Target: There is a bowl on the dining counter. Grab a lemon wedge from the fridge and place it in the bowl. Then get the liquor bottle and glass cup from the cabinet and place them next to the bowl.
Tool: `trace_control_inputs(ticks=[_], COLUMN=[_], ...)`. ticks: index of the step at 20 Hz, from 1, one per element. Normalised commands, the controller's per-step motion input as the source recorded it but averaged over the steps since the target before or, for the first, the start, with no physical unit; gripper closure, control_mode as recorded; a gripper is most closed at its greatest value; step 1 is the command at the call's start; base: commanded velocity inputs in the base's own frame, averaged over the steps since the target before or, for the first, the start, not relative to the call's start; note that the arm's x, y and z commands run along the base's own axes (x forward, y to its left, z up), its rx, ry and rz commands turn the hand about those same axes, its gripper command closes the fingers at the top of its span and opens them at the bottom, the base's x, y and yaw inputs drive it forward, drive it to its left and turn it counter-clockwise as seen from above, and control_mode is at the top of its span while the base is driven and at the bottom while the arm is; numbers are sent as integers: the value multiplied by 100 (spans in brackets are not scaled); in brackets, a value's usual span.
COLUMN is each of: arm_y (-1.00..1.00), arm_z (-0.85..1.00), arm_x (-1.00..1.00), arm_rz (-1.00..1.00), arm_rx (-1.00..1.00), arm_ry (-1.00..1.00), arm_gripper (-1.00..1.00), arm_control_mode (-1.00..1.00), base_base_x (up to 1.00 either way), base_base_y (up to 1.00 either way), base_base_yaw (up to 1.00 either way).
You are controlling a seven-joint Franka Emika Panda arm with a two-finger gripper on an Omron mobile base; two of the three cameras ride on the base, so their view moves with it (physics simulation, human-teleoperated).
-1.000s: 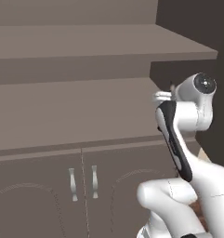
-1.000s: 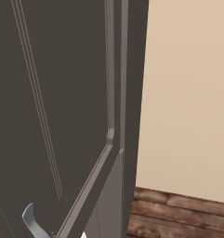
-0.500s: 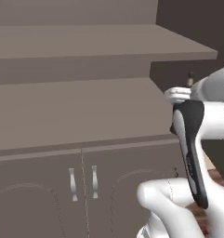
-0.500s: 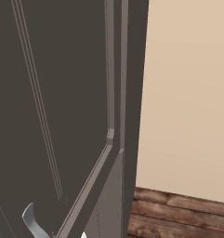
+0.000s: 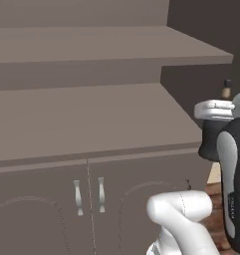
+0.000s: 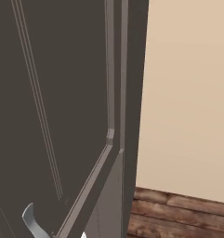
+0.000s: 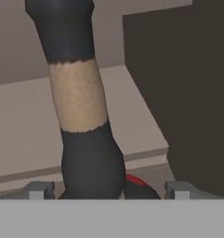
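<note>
With my gripper [image 7: 106, 188] spread wide around the liquor bottle [image 7: 78, 93], I hold it and carry it along.

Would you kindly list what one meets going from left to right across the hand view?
Left fingertip → liquor bottle, held between the two fingertips → right fingertip → dark cabinet side wall.
</note>
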Motion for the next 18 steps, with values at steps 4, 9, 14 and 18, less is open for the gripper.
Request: trace_control_inputs(ticks=[4, 9, 14, 18], arm_y=[0, 0, 0, 0], arm_z=[18, 0, 0, 0], arm_x=[-100, 0, 0, 0], arm_rz=[0, 0, 0, 0], arm_rx=[0, 0, 0, 0], arm_ry=[-1, 0, 0, 0], arm_gripper=[100, 100, 100, 100], arm_control_mode=[-100, 100, 100, 100], base_base_x=[0, -99, -100, -99], base_base_y=[0, 1, 0, -14], base_base_yaw=[0, 0, 0, -6])
